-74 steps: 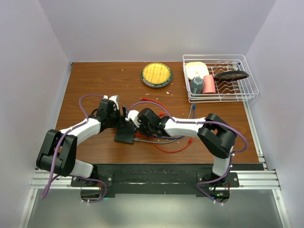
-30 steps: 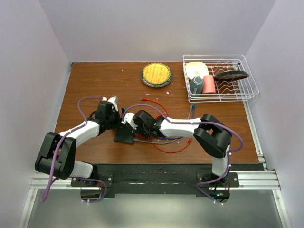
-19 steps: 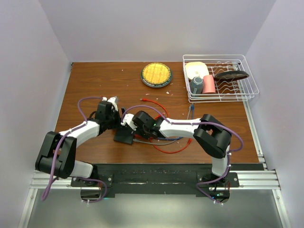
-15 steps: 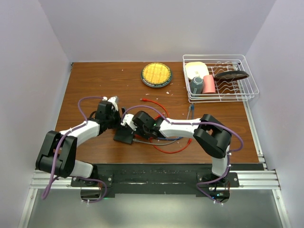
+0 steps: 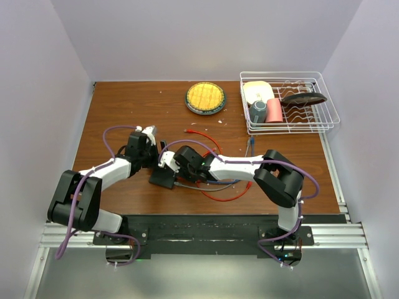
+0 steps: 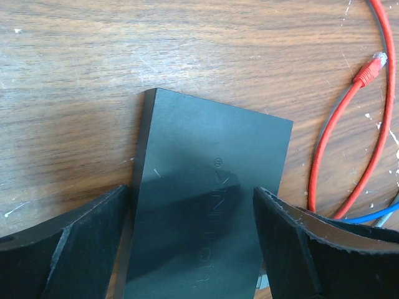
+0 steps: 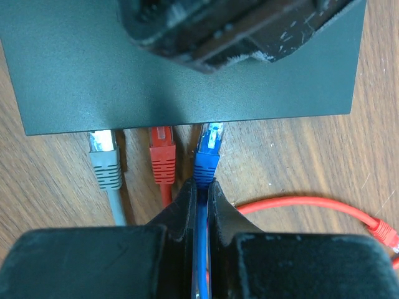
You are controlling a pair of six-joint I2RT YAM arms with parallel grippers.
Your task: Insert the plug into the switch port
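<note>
The switch (image 5: 162, 179) is a flat dark box lying near the table's middle. In the left wrist view my left gripper (image 6: 192, 193) straddles the switch (image 6: 206, 162), with an open finger on each side. My right gripper (image 7: 201, 184) is shut on the blue cable just behind the blue plug (image 7: 209, 152). The plug's clear tip meets the port edge of the switch (image 7: 93, 75). It stands level with a red plug (image 7: 163, 156) and a grey plug (image 7: 105, 162) to its left. From above, both the left gripper (image 5: 151, 163) and the right gripper (image 5: 179, 174) crowd the switch.
A loose red cable (image 5: 224, 196) loops right of the switch, its free plug (image 6: 373, 67) lying on the wood. A round yellow dish (image 5: 206, 98) sits at the back. A wire rack (image 5: 324, 118) with crockery stands at the back right.
My right gripper has crept left toward the switch with the blue cable. The left gripper has kept its place on the switch.
</note>
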